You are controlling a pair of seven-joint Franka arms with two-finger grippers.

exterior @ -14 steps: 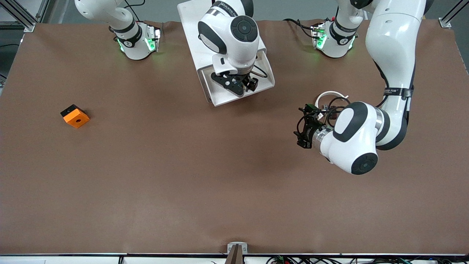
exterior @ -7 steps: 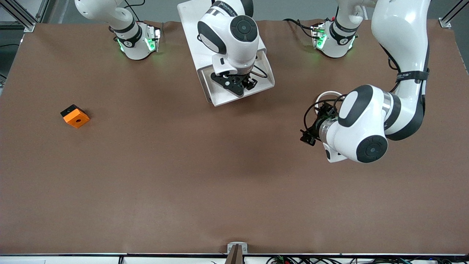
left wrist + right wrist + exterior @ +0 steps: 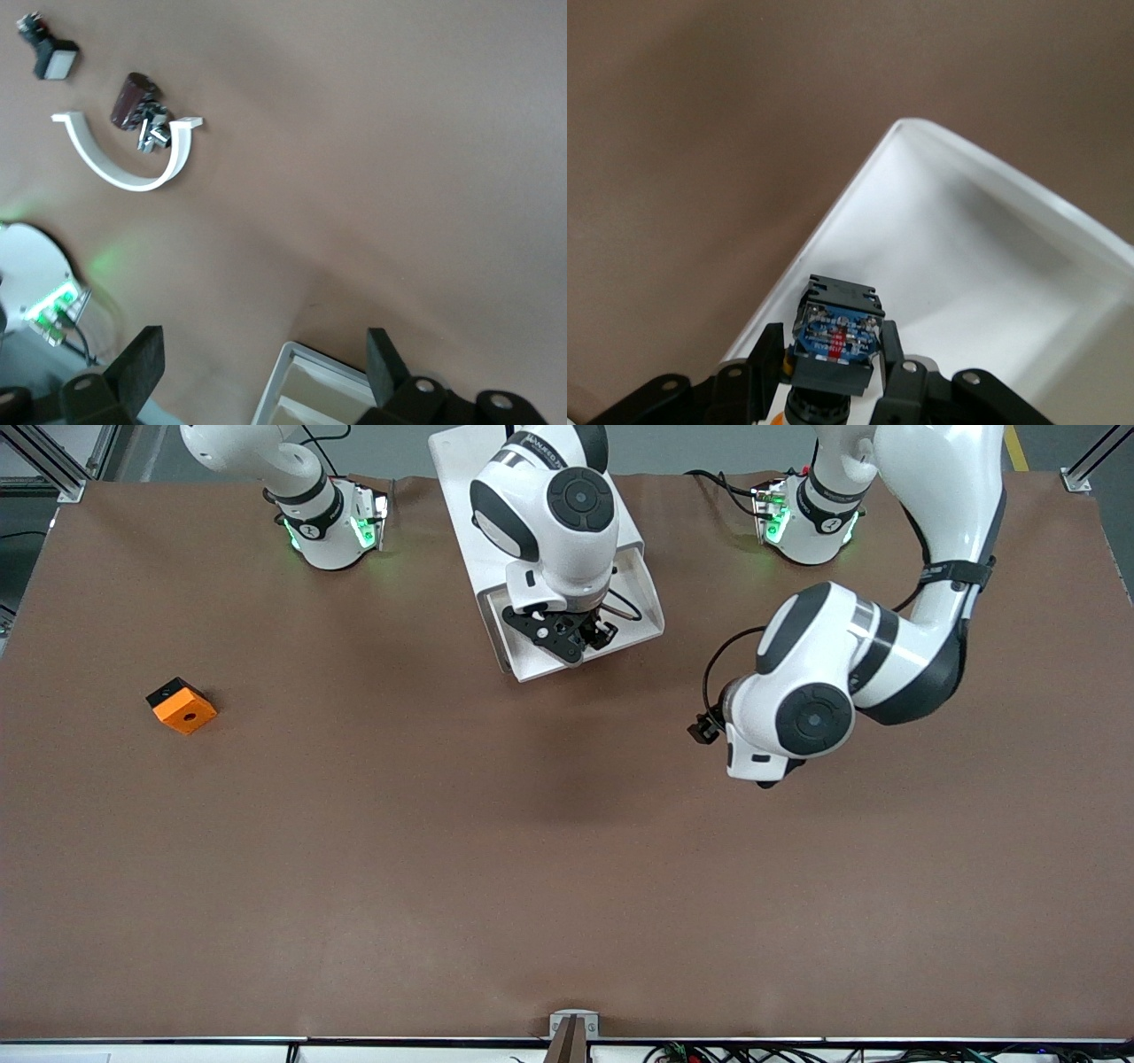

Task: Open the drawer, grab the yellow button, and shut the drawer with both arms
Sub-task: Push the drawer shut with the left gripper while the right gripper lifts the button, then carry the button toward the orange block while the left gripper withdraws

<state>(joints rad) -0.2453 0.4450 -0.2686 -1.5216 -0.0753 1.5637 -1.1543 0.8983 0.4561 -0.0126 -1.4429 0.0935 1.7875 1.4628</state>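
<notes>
Brown surface (image 3: 354, 850) is carrying everything, with the white cabinet (image 3: 461, 478) sitting between my two bases. Its top drawer (image 3: 642, 615) is standing pulled out toward the front camera. My right gripper (image 3: 567, 633) is hanging over that drawer; only the right wrist view is showing its jaws clamping the button (image 3: 834, 343). My left gripper (image 3: 266, 372) is hovering over bare surface, jaws spread wide and holding nothing. An orange block (image 3: 182, 705) is lying toward the right arm's end.
</notes>
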